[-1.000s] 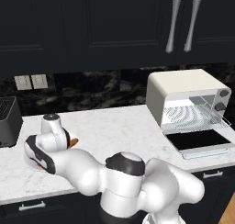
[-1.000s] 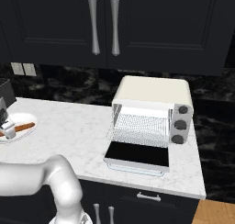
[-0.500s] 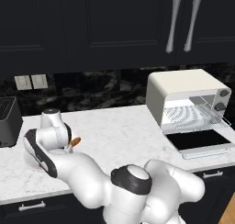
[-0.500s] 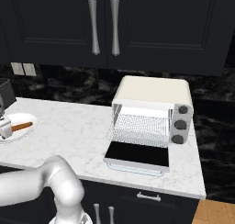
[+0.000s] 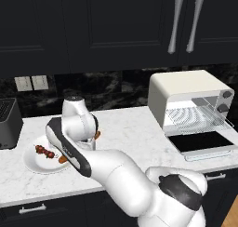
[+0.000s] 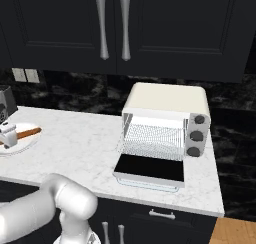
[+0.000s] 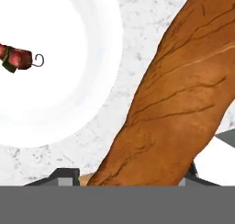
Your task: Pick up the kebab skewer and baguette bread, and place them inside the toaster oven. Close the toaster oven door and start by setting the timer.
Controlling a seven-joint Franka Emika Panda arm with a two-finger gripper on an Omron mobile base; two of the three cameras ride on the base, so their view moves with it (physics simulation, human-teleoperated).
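Lying between the fingers (image 7: 69, 176), the baguette (image 7: 179, 94) hides their tips; whether they grip it, unclear.

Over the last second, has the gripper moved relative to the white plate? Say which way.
Yes. The gripper has risen and moved right, away from the white plate.

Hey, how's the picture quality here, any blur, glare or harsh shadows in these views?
Left base view: flat even light, hardly any shadow under the white plate. Right base view: dim and soft, dark cabinets, no glare on the toaster oven door. Hand view: the baguette bread looms huge and close, while the kebab skewer stays sharp.
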